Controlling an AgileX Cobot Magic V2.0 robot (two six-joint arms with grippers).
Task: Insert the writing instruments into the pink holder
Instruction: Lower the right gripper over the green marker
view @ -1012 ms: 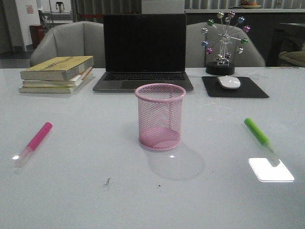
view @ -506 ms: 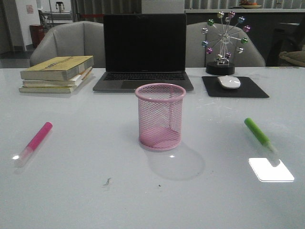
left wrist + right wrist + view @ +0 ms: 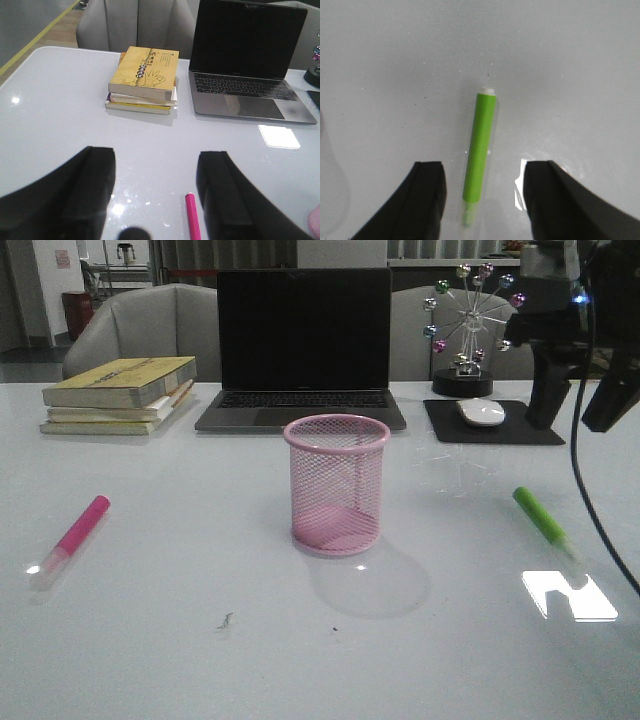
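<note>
Right wrist view shows my right gripper spread wide above the green marker, its long axis running straight between my fingers, crosswise to their closing line.

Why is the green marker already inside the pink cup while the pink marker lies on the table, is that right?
Not quite. The green marker lies on the table, to the right of the pink cup, as the front view shows. The cup holds nothing. The pink marker does lie on the table.
</note>
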